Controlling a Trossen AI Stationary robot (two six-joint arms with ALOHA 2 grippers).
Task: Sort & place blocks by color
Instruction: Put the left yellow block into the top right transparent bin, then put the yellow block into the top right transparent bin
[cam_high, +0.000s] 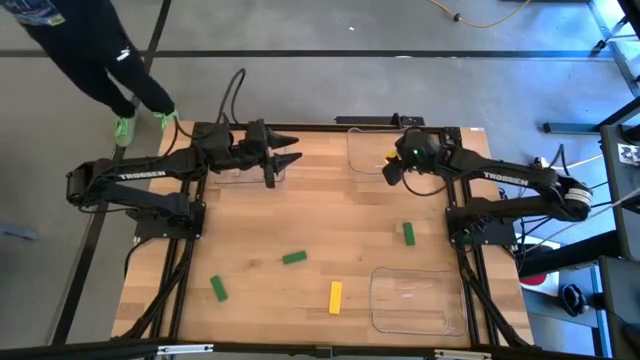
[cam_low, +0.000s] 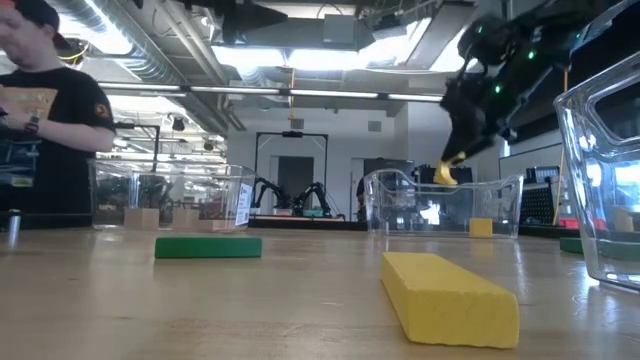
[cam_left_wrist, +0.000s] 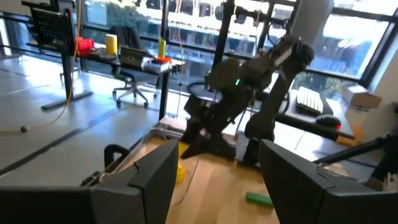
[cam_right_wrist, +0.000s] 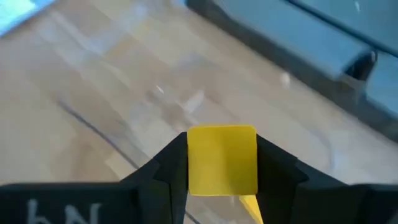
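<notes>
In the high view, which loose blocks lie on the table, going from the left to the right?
Green block near the front left → green block nearer the middle → yellow block → green block on the right.

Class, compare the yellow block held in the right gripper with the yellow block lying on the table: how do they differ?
The yellow block in the right gripper is clamped between the fingers, above the far clear tray; the yellow bar on the table lies free on bare wood near the front edge. The held one shows a squarish face; the lying one is a long bar. Both are yellow.
</notes>
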